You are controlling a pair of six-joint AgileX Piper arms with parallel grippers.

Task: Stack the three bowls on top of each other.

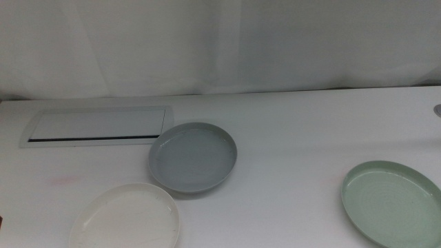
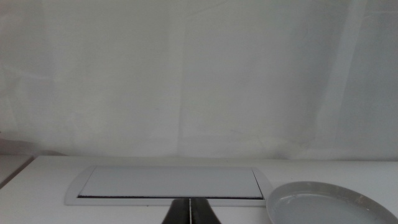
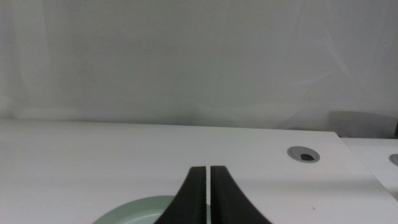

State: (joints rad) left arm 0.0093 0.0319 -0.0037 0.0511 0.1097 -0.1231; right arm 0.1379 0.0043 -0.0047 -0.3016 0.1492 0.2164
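Bowls lie apart on the white surface (image 1: 296,138): the grey-blue bowl (image 1: 193,156) at the middle view's centre, the white bowl (image 1: 127,217) just beside it at lower left, the pale green bowl (image 1: 391,202) well apart at lower right. Both claws are closed and hold nothing, the left claw (image 2: 189,211) near the grey-blue bowl and the flat panel (image 1: 96,126), the right claw (image 3: 208,193) above the green bowl. With rims so low, a closing claw could slip off or tip a bowl, or push the white one against its neighbour.
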